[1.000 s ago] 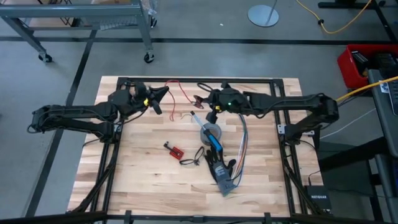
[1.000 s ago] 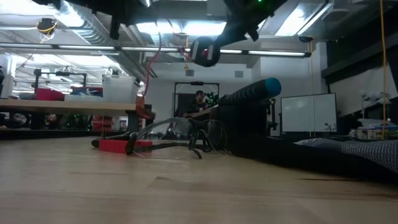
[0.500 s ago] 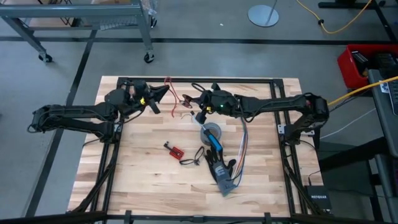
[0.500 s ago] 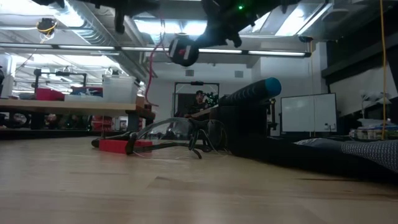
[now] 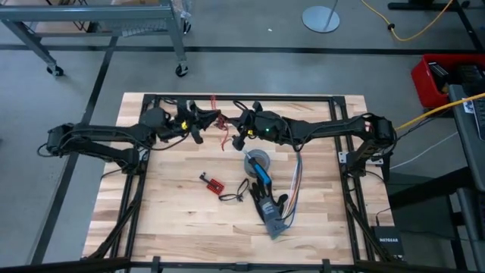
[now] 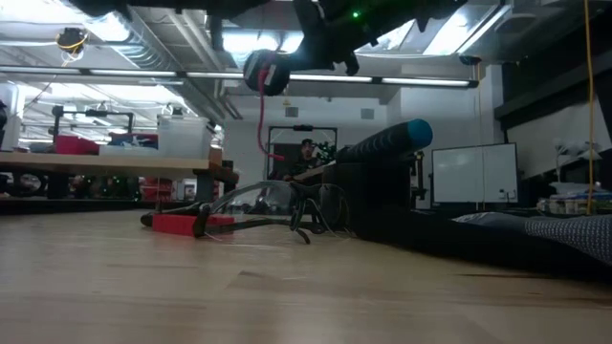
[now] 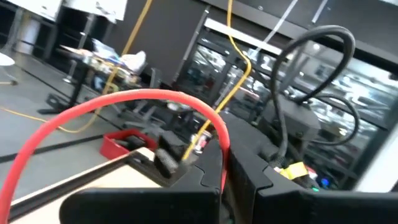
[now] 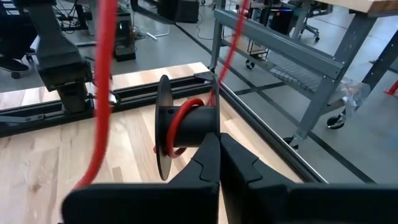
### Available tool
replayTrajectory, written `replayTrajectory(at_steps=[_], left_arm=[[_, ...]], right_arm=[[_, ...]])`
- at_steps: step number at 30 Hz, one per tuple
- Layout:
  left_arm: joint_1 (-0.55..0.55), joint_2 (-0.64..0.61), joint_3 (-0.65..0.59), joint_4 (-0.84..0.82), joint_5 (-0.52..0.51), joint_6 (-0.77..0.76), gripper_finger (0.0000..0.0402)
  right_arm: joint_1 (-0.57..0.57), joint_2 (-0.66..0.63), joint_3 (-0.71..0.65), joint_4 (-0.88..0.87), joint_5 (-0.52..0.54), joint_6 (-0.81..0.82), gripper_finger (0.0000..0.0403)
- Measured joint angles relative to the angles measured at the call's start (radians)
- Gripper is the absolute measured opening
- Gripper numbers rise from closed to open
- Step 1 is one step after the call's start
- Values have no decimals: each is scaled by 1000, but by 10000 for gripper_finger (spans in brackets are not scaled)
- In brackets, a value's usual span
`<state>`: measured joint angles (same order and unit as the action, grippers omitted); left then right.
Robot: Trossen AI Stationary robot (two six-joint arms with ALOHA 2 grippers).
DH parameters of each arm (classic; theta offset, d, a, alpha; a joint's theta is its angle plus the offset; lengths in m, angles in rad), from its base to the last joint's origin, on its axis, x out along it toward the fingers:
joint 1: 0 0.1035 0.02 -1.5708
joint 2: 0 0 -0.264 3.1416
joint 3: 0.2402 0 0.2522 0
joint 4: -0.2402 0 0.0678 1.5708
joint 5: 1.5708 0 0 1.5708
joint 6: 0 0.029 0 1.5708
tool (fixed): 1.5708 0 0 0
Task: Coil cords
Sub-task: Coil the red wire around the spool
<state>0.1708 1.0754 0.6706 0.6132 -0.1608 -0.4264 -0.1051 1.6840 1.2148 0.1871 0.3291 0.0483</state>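
A red cord [image 5: 220,121] runs between my two grippers, high above the table's far middle. Part of it is wound on a small black spool [image 8: 189,129] with a disc flange [image 8: 163,127]. The spool also shows in the low view [image 6: 266,74], where a loose length of cord [image 6: 260,124] hangs below it. My left gripper [image 5: 200,126] is shut on the cord. My right gripper [image 5: 236,129] is shut on the spool. The two grippers are close together, facing each other. I see no thin black cord with red clips in either gripper. My left gripper [image 7: 222,182] pinches the red cord [image 7: 222,163] between its two shut fingers. From there the cord arcs up and away in a slack loop [image 7: 143,94], clear of the table. My right gripper [image 8: 219,147] holds the black spool by one end [image 8: 210,127], pinched between the two fingers. The spool is lifted clear, its axis lying across the fingers, with red cord turns [image 8: 186,112] around it.
Nearer on the table lie a grey tape roll [image 5: 258,161], a blue-handled tool [image 5: 261,174], multicoloured ribbon wires [image 5: 295,180], a black-and-grey glove, a small red board and a pair of clear glasses with a dark frame. A black frame rail [image 5: 242,98] runs along the far edge.
My right gripper has carried the spool toward the table's left, up to my left gripper, which has gone a little toward the right. The red cord between them, earlier spread in a wide loop, is now gathered short, and a slack length hangs below the spool.
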Motion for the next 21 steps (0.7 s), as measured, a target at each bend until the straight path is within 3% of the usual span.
replayTrajectory(at_steps=[8,14,21], left_arm=[[-28,141,100,-21,101,-11,0],[-62,148,117,-144,88,5,0],[-85,144,118,-173,76,30,0]], right_arm=[[-8,-1,0,55,2,0,0],[-34,-34,13,45,67,-1,0],[-54,-49,62,48,62,-26,0]])
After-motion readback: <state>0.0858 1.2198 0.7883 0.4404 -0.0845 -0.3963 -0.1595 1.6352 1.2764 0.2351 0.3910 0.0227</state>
